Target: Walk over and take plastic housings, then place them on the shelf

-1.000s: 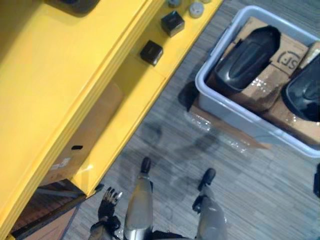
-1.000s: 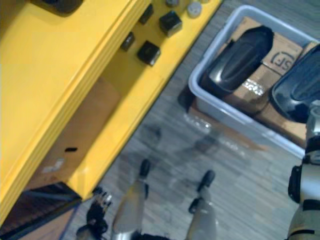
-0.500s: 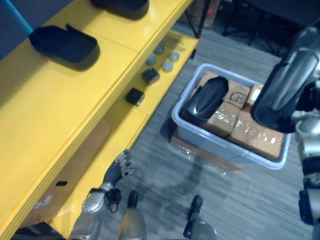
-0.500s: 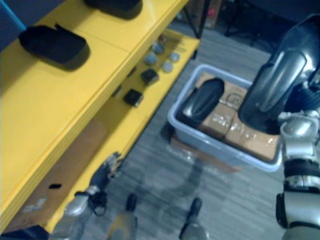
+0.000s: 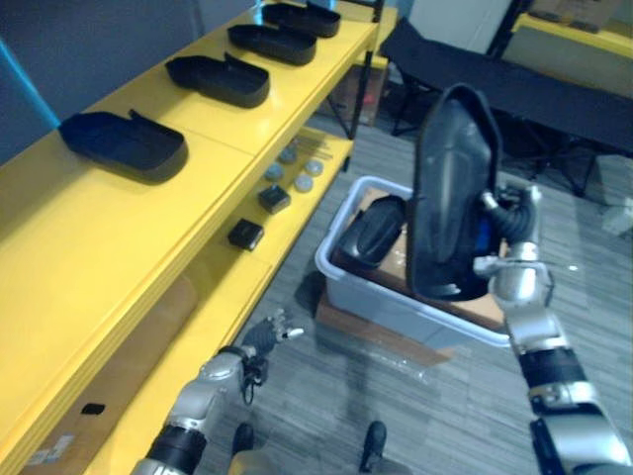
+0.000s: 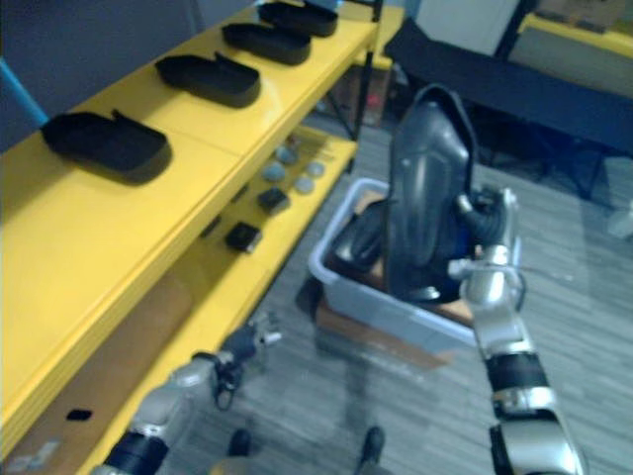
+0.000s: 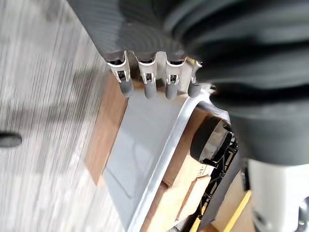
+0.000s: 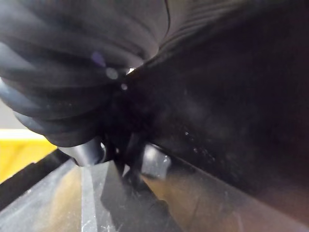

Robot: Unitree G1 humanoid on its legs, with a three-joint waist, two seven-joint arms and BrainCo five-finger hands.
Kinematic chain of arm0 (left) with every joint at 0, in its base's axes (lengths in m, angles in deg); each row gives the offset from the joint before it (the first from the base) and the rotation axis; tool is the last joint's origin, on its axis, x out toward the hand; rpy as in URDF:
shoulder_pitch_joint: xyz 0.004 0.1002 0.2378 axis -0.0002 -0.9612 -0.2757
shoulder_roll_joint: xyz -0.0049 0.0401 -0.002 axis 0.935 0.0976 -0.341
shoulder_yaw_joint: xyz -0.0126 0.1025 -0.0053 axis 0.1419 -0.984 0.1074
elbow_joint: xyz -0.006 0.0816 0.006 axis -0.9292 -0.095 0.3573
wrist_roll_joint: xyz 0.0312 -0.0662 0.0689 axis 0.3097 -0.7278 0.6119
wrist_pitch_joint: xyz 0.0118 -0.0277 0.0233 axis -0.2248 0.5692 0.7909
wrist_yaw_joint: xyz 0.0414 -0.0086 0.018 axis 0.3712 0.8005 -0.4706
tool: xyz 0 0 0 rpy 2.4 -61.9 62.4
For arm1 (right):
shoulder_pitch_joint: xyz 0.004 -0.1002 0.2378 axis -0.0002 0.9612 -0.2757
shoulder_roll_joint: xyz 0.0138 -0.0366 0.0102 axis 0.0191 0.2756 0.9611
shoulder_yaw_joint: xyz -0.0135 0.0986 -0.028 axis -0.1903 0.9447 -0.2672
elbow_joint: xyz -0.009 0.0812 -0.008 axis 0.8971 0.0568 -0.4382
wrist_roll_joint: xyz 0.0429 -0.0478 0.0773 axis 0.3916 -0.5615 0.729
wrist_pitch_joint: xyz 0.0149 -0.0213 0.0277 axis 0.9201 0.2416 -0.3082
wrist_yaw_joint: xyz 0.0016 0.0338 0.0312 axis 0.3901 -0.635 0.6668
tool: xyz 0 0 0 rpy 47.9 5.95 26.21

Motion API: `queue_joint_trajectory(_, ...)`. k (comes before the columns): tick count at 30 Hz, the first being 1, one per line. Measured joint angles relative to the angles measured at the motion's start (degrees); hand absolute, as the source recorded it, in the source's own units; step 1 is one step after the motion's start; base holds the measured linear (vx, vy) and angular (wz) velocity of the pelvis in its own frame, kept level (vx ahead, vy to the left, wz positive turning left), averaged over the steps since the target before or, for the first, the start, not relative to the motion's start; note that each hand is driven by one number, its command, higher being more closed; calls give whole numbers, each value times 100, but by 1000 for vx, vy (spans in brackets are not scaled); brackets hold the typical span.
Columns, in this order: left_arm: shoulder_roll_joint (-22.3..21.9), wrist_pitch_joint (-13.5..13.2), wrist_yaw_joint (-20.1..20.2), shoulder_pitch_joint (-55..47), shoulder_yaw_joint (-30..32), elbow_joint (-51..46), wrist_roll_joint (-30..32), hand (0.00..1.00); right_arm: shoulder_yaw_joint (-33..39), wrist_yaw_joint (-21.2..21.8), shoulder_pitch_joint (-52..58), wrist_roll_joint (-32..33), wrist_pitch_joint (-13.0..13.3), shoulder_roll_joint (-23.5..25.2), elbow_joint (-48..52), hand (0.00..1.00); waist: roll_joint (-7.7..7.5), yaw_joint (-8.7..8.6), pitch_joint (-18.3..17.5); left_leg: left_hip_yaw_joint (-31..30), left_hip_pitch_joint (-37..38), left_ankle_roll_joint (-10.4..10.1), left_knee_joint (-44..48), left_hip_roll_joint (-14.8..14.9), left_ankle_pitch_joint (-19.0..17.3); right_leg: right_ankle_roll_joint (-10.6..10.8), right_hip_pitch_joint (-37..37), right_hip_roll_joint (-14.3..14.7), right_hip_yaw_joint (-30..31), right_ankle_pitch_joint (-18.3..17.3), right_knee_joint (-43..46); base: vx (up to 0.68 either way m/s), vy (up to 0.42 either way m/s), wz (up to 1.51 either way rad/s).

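1. Grip of the right hand (image 5: 502, 216) was closed on the side edge of the held housing (image 5: 450, 188), a large black plastic shell that stood upright in the air in front of the robot; the right wrist view was too dark to tell the fingers apart
2. The held housing showed over the grey bin (image 5: 381, 302), lifted well clear of its rim and touching nothing but the hand
3. A second housing (image 5: 368, 230) lay inside that bin, towards the shelf side, resting on the cardboard boxes (image 7: 186, 183) packed into it
4. The bin sat on a flat cardboard sheet (image 5: 371, 332), which stuck out past the bin's near wall onto the grey floor (image 5: 435, 416)
5. The left hand (image 5: 265, 336) hung low, just beside the front edge of the shelf's lower board, holding nothing, with its fingers (image 7: 145, 88) straight and loose in a row
6. The yellow shelf (image 5: 89, 228) ran along the robot's left, near the bin but apart from it
7. On its top board sat the nearest shelved housing (image 5: 124, 143), hollow side up, and further shelved housings (image 5: 218, 79) stood in a line beyond it, each apart from the next
8. On the lower board lay four small black boxes (image 5: 245, 235), a little apart from each other, and past them a cluster of grey round parts (image 5: 297, 168)
9. Beyond the bin, well behind the held housing, stood a long black cot (image 5: 514, 94)
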Motion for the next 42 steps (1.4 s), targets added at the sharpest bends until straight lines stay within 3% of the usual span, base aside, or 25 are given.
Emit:
queue_joint_trajectory(6, -72, -78, -249, 358, 10, 437, -413, 0, -398, 359, 169, -102, 122, 83, 19, 100, 15, -73, -40, 59, 96, -5, 6, 35, -4, -16, 38, 38, 61, 10, -5, -15, -8, -7)
queue_joint_trajectory(12, -176, -345, -304, 364, 4, 465, -594, 0, -734, 597, 659, -508, 240, 282, 6, 100, 154, -87, -180, 67, 107, -8, 6, 58, -5, -23, 40, 57, 57, 3, -7, 0, 0, 0)
queue_joint_trajectory(18, -140, -742, -428, 469, 20, 457, -610, 0, -954, 611, 790, -788, 240, 425, -318, 100, 206, -79, -221, 60, 146, -18, 6, 63, 2, -31, 84, 60, 32, -6, -19, 0, 0, 0)
queue_joint_trajectory(23, -134, -901, -418, 659, 22, 294, -655, 0, -1116, 608, 797, -870, 241, 498, -505, 100, 208, -77, -269, 50, 146, -26, 6, 72, 6, -51, 91, 62, -6, -31, -54, 0, 0, 0)
queue_joint_trajectory(31, -141, -891, -242, 849, -58, 52, -798, 0, -1332, 590, 792, -944, 250, 543, -776, 100, 198, -71, -278, 35, 144, -26, 5, 72, 5, -52, 100, 62, -29, -31, -55, 0, 0, 0)
queue_joint_trajectory(42, -293, -549, -226, 881, -721, 53, -293, 0, -1622, 582, 446, -986, 275, 626, -994, 100, 198, -59, -281, 3, 132, -26, 20, 72, 5, -85, 113, 62, -62, -59, -56, 0, 0, 0)
